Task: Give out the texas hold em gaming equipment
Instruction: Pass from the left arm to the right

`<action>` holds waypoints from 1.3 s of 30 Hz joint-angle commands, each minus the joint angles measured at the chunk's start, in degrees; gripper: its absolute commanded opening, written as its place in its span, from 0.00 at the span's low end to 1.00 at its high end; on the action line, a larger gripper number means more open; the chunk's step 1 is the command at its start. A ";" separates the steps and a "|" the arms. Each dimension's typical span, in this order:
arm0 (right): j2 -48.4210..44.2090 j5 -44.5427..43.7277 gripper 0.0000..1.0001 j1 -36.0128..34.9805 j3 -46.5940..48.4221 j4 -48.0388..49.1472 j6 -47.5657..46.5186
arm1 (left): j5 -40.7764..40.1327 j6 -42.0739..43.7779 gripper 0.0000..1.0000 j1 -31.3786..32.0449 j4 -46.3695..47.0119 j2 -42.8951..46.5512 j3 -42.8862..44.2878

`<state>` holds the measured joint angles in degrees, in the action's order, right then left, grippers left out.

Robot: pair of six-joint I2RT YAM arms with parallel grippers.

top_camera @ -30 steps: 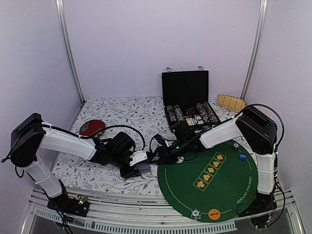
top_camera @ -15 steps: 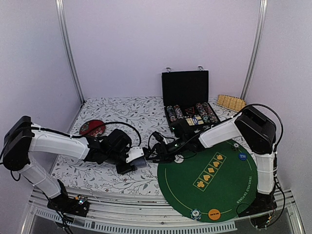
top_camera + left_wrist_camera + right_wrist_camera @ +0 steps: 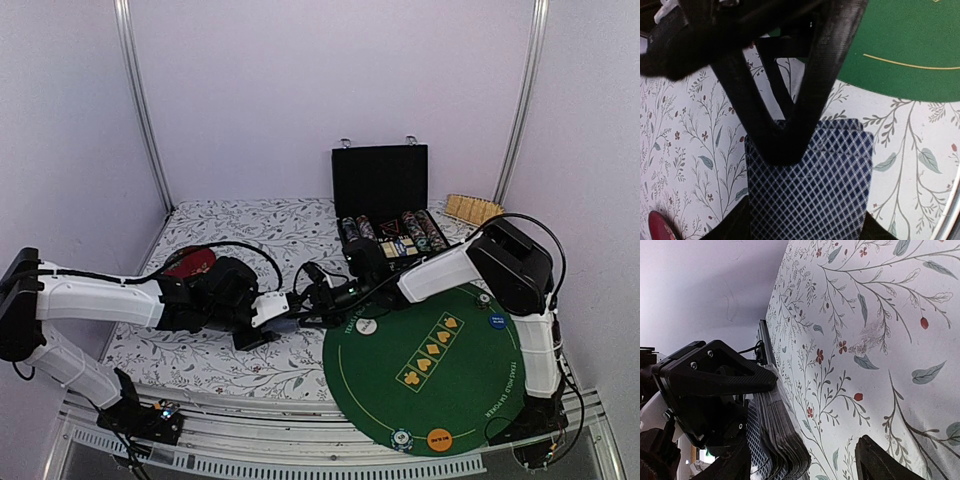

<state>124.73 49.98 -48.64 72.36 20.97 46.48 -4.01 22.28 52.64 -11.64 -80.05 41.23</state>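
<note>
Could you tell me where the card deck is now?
In the left wrist view, the card deck is clamped in the left gripper over the floral cloth, just left of the green mat.

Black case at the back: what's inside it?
Rows of striped poker chips stand in the black case, with something small and colourful mid-row, too small to identify. The right arm hides its front edge.
</note>
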 commanded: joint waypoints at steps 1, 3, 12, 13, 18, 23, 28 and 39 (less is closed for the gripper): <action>2.95 2.62 0.73 -0.48 2.23 3.51 2.37 | -0.78 0.53 0.57 0.38 0.60 0.99 -0.54; 3.48 2.75 0.72 -0.59 2.77 3.87 2.94 | -0.64 0.49 0.57 0.36 0.60 0.96 -0.54; 4.74 5.65 0.50 -1.36 4.02 6.55 5.03 | -0.71 0.44 0.57 0.36 0.94 0.61 -0.46; 4.78 5.89 0.43 -1.53 4.02 6.54 5.23 | -0.90 0.50 0.57 0.36 1.06 0.56 -0.39; 4.41 7.93 0.11 -1.54 3.42 7.60 6.05 | -1.34 0.55 0.57 0.38 1.19 0.68 -0.50; 1.13 9.32 0.02 -1.55 1.95 7.58 4.76 | -1.34 0.22 0.74 0.36 1.10 2.43 -0.86; -3.18 9.54 0.02 -1.54 -0.74 7.69 4.05 | -1.35 1.42 0.92 0.36 4.52 7.99 -4.12; -6.78 8.89 0.02 -1.64 -1.96 8.44 5.29 | -0.08 2.30 0.91 0.48 9.97 13.25 -7.72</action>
<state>120.22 57.74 -49.87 71.18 27.62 51.62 -3.16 23.97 52.86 -5.48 -66.59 34.37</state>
